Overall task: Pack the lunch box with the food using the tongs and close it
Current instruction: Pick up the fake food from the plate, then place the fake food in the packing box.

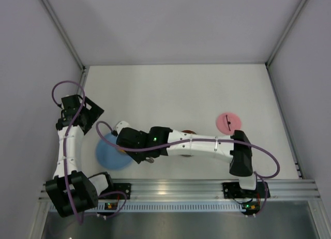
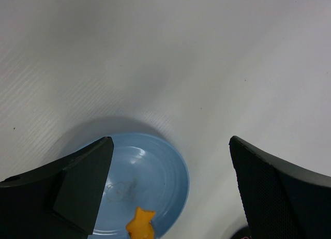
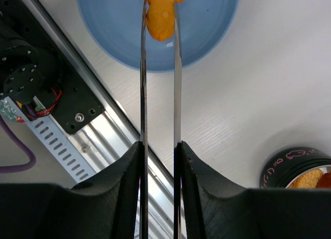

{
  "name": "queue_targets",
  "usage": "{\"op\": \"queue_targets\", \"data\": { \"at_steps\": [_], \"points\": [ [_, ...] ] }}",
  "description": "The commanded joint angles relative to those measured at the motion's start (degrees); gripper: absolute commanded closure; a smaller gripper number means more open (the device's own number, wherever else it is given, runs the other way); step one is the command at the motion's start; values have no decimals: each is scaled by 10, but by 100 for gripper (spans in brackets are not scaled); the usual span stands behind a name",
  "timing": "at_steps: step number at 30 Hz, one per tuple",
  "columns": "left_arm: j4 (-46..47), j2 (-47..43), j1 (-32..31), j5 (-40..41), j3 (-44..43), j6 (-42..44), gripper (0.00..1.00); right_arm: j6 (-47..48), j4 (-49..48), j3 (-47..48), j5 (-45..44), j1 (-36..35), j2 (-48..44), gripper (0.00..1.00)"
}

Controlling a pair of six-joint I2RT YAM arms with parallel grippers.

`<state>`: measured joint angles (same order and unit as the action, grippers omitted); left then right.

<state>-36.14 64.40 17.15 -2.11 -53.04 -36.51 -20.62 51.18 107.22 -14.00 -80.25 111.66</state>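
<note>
My right gripper [image 3: 159, 143] is shut on the tongs [image 3: 143, 84], whose two thin silver arms run forward almost parallel. Between them near their far end is an orange food piece [image 3: 163, 14], over the blue plate [image 3: 212, 27]; I cannot tell whether it is lifted. The lunch box [image 3: 289, 164], a dark round container with pink drawings on its wall, shows at the lower right of the right wrist view with orange food [image 3: 305, 179] inside. Its pink lid [image 1: 228, 122] lies flat to the right. My left gripper [image 2: 170, 146] hangs open beyond the plate's [image 2: 165, 172] far edge, holding nothing.
The right arm [image 1: 196, 145] stretches leftward across the table front and covers most of the lunch box in the top view. The metal base rail [image 1: 176, 187] and the left arm's base [image 3: 36, 78] lie close to the plate's near side. White walls enclose the table.
</note>
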Motion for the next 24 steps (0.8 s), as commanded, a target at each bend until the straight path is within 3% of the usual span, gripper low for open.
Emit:
{"op": "queue_targets", "data": {
  "at_steps": [1, 9, 24],
  "points": [
    [24, -11, 3, -4, 4, -2, 1, -3, -6, -12, -23, 10, -50, 74],
    [25, -9, 3, -4, 4, -2, 1, -6, -3, -60, -45, 36, -109, 75],
    [25, -9, 3, -6, 3, -4, 1, -105, 69, -291, -133, 93, -395, 73]
  ]
}}
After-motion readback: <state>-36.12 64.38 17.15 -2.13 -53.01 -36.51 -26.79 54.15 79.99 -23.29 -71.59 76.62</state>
